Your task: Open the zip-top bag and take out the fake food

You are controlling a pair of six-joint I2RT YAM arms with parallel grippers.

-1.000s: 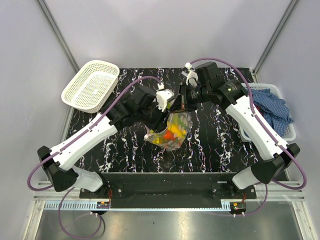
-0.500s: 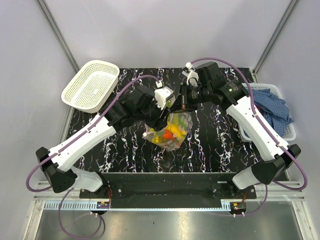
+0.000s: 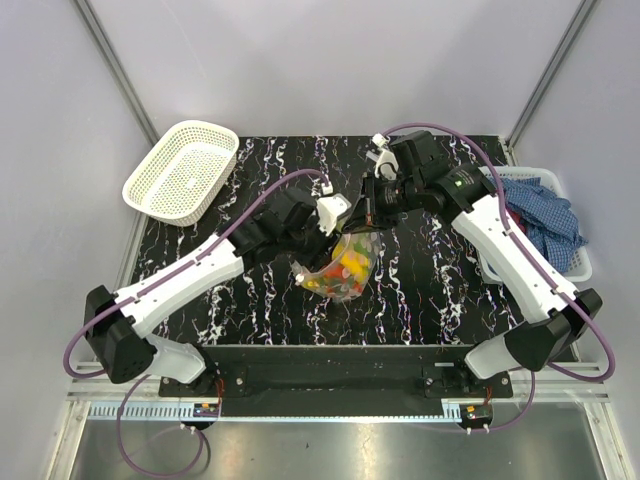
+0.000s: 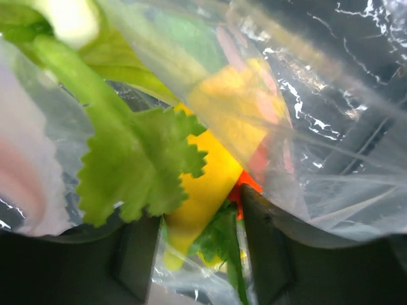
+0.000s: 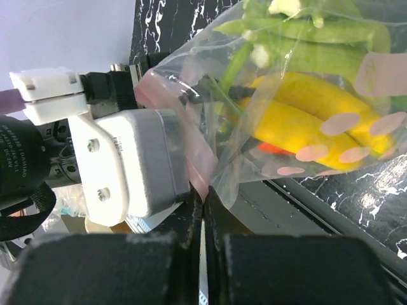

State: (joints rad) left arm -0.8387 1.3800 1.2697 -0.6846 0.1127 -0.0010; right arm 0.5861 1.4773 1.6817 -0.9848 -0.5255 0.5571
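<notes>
The zip-top bag (image 3: 347,268) hangs just above the black marble table, full of fake food (image 3: 343,264). My right gripper (image 3: 364,212) is shut on the bag's pink zip edge (image 5: 202,184); its jaws are pressed together in the right wrist view (image 5: 203,202). My left gripper (image 3: 343,228) reaches into the bag's mouth, and its white body (image 5: 127,162) sits against the zip strip. In the left wrist view its jaws (image 4: 200,251) stand apart around a yellow piece (image 4: 206,184) and green leaves (image 4: 137,168). Yellow bananas (image 5: 305,114) and green beans (image 5: 318,32) show through the plastic.
A white mesh basket (image 3: 181,170) stands at the back left of the table (image 3: 250,290). A white bin with a blue checked cloth (image 3: 546,224) sits at the right edge, beside my right arm.
My left gripper has moved down into the bag's mouth. The right gripper has shifted slightly toward me, and the bag has moved a little with it.
</notes>
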